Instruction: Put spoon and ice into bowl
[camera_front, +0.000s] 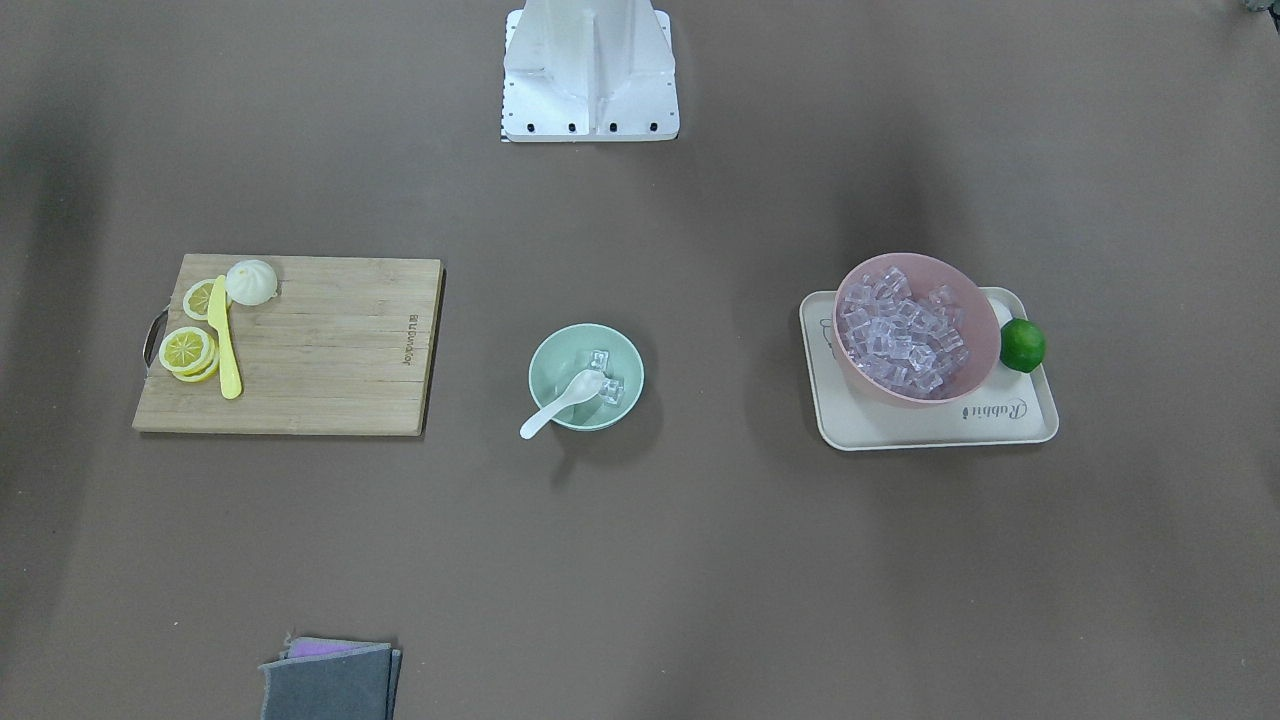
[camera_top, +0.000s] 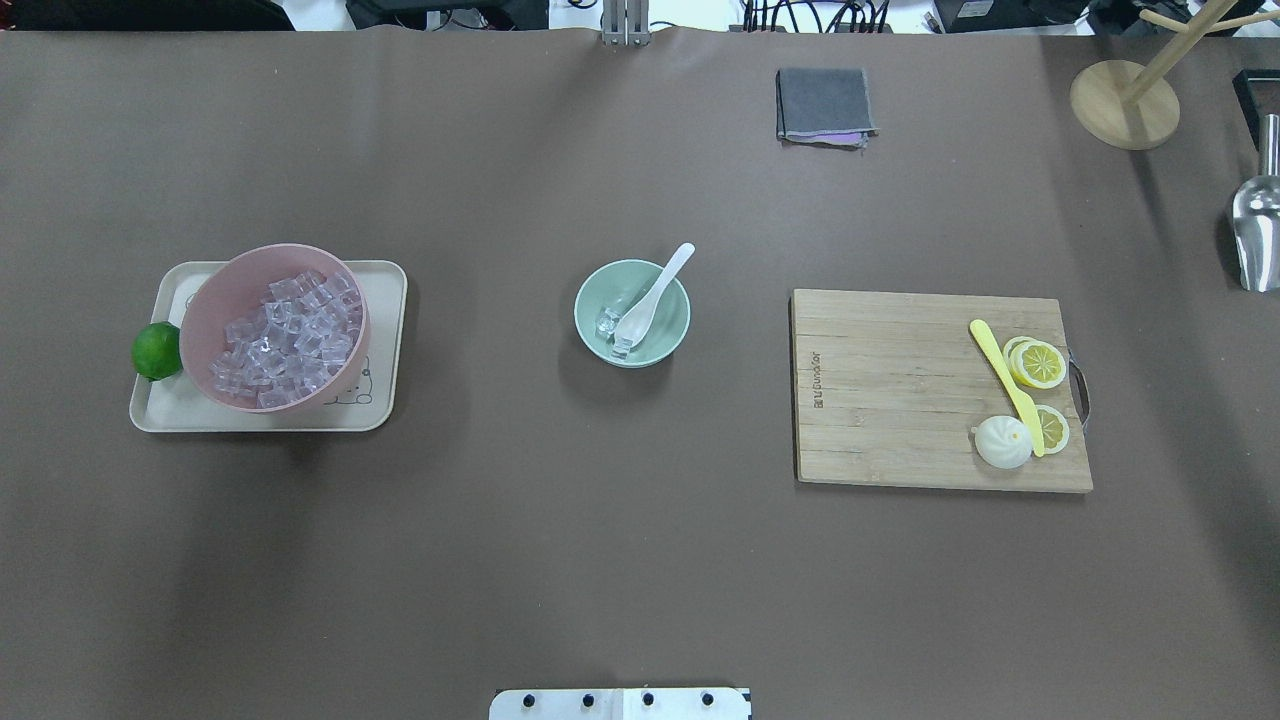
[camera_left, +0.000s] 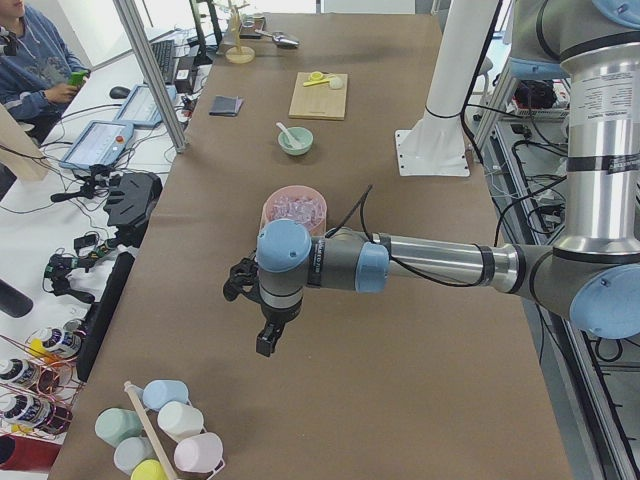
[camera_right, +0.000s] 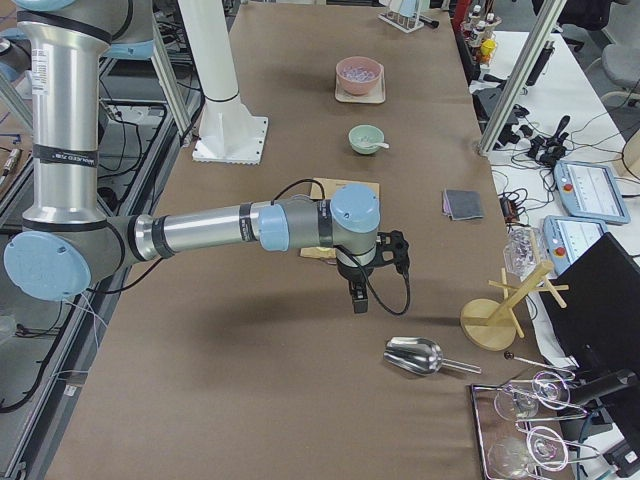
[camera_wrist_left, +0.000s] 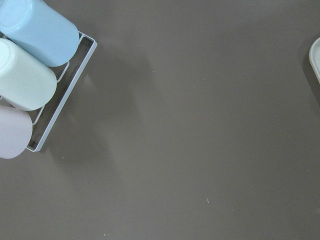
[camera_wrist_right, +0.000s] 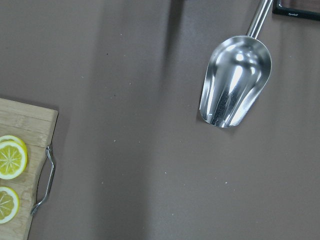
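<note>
The mint-green bowl (camera_front: 558, 352) stands at mid-table, also in the overhead view (camera_top: 670, 338). The white spoon (camera_front: 560, 404) leans in it, scoop inside, handle over the rim (camera_top: 668, 273). A few clear ice cubes (camera_front: 608, 380) lie in the bowl (camera_top: 608, 324) beside the scoop. My left gripper (camera_left: 268, 338) hangs above the table's end, far from the bowl. My right gripper (camera_right: 357, 298) hangs above the other end, past the cutting board. Both show only in the side views, so I cannot tell whether they are open or shut.
A pink bowl (camera_top: 215, 300) full of ice sits on a cream tray (camera_top: 385, 345) with a lime (camera_top: 156, 350). A wooden board (camera_top: 900, 390) holds lemon slices, a yellow knife (camera_top: 1003, 382) and a bun. A grey cloth (camera_top: 824, 104), metal scoop (camera_wrist_right: 235, 87) and cup rack (camera_wrist_left: 35, 65) lie near the edges.
</note>
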